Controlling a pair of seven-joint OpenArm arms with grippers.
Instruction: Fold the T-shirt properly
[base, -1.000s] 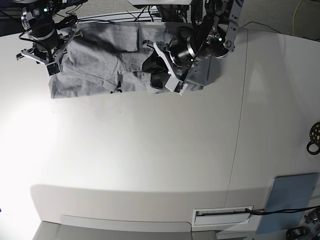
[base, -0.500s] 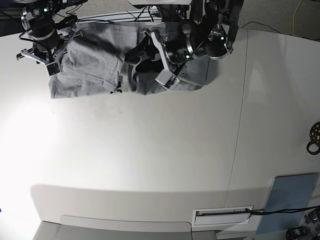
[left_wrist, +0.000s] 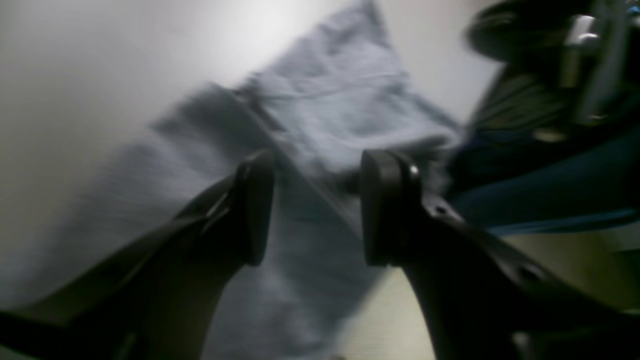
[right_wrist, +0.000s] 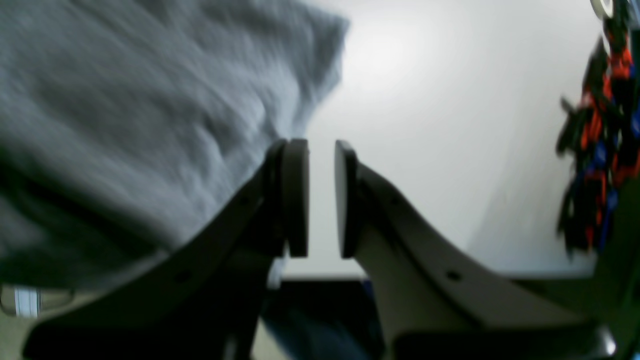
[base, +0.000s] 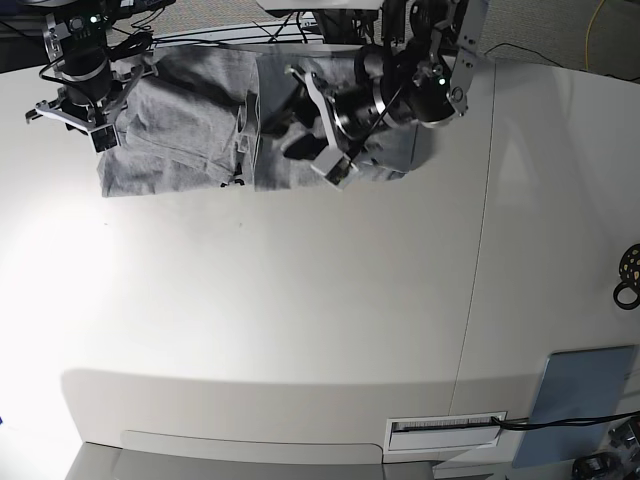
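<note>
The T-shirt (base: 200, 125) is spread at 12 o'clock; the left gripper (left_wrist: 315, 207) is held spread above it, and the right gripper (right_wrist: 320, 197), seemingly empty, is narrowly parted.

- Base view: sharp, with a bright glare patch on the bench (base: 60, 260) at left and a soft shadow band low down.
- Both wrist views: motion-blurred and dim; the pincer fingers (left_wrist: 255, 210) show dark against the T-shirt at left, and against cloth and pale bench at right.

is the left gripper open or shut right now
Open: the left gripper shows a clear gap between its pads, with the T-shirt visible beyond, nothing clamped.
</note>
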